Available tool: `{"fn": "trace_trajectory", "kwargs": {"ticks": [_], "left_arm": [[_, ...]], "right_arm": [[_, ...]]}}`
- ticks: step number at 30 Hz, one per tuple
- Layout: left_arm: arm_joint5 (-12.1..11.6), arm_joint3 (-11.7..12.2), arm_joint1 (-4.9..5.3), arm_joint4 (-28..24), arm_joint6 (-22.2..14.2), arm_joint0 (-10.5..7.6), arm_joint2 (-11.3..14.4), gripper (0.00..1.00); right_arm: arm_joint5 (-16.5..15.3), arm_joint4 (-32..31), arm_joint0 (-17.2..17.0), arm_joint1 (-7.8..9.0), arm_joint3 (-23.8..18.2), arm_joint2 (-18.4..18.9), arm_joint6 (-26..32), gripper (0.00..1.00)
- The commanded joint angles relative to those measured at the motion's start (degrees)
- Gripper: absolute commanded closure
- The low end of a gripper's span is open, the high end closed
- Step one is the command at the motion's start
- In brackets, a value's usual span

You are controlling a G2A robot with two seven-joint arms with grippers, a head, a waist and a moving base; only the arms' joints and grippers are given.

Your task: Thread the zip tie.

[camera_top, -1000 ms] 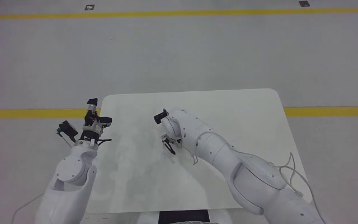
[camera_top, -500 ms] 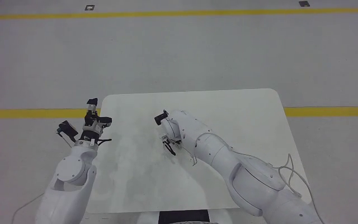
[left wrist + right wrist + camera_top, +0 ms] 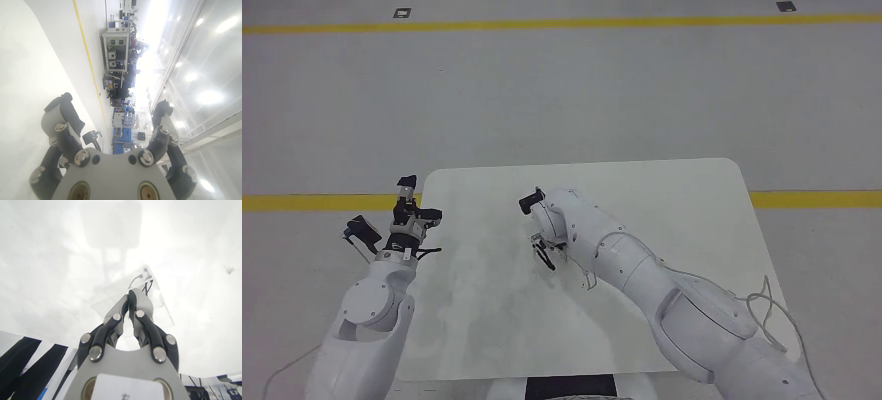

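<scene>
From above, the right pincer (image 3: 541, 255) points down at mid-surface (image 3: 672, 200), and the left pincer (image 3: 418, 198) waits at its edge. In the left wrist view its fingers (image 3: 62, 113) are spread wide and empty. In the right wrist view the right pincer is pressed shut over a zip tie (image 3: 147, 287) on a clear sheet (image 3: 164, 313); threading seems unstarted.

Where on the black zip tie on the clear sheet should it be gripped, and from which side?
Grip the black zip tie by its thin strap, short of the head, from above: it looks flat on the clear sheet, so a downward pinch across the strap seems best. The right end effector, shut on it, seems to hold it already.
</scene>
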Motion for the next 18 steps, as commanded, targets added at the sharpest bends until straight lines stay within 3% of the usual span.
{"fn": "trace_trajectory", "kwargs": {"ticks": [1,10,18], "left_arm": [[0.00,0.00,0.00,0.00,0.00,0.00,0.00,0.00],[0.00,0.00,0.00,0.00,0.00,0.00,0.00,0.00],[0.00,0.00,0.00,0.00,0.00,0.00,0.00,0.00]], "right_arm": [[-0.63,0.25,-0.26,0.62,-1.29,1.17,0.53,1.00],[-5.16,0.65,-3.32,5.26,-11.18,9.39,4.16,1.00],[-11.27,2.79,-10.27,10.07,-23.15,19.70,8.03,1.00]]}}
